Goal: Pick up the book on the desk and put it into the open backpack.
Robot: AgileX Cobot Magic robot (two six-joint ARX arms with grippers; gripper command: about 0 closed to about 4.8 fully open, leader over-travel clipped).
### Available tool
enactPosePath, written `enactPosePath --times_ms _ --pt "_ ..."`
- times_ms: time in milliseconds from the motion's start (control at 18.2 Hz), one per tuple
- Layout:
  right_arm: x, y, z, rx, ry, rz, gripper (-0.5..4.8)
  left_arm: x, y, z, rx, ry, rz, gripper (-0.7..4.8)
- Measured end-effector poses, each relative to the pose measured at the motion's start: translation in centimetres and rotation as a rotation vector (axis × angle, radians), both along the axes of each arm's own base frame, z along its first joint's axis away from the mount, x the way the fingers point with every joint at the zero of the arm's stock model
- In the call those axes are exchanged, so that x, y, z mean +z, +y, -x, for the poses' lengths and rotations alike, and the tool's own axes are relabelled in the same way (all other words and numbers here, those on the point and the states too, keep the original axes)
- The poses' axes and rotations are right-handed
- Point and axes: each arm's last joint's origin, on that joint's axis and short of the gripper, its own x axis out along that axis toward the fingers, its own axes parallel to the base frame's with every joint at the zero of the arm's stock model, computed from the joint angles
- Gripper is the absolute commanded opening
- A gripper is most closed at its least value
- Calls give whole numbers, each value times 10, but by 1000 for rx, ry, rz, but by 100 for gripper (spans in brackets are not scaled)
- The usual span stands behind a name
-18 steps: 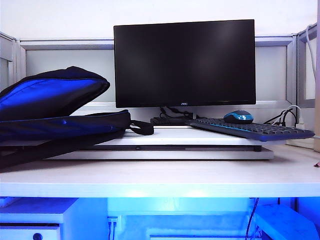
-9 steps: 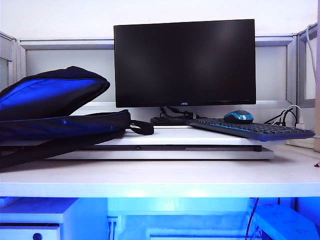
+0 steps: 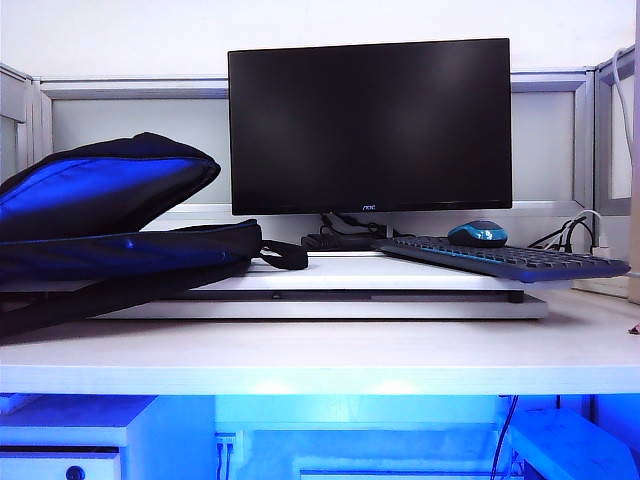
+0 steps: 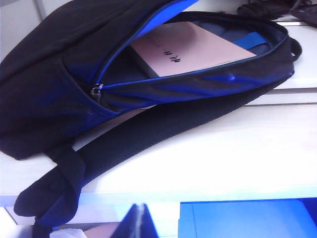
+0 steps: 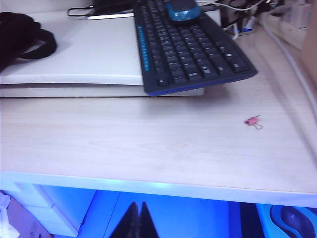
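Book (image 4: 190, 47) lay inside open backpack (image 4: 59, 84) on desk (image 3: 320, 355). Left gripper (image 4: 140, 220) and right gripper (image 5: 137, 218) fully closed, empty, above desk level. Risk: unzipped flap, book could slide out.

Both grippers were seen drawn back and closed.

The left gripper (image 4: 140, 221) was shown only in the left wrist view, at the edge of the picture, its two dark blue-tinted fingers (image 4: 132, 224) pressed together with no gap and nothing held between them. The right gripper (image 5: 136, 221) was shown likewise in the right wrist view, its fingers (image 5: 130, 223) met in a narrow point, with nothing gripped. Neither arm was caught by the exterior view, so no more of their pose could be told.
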Motion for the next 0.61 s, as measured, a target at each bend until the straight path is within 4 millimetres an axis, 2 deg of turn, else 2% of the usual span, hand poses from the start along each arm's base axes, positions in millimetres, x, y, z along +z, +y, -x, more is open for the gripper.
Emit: enactPosePath --times_ms 330,605 --pt "0 1 0 43 1 -5 -6 0 0 0 4 1 18 -5" --pt "-2 1 -1 47 6 65 -6 0 0 0 4 1 19 -5"
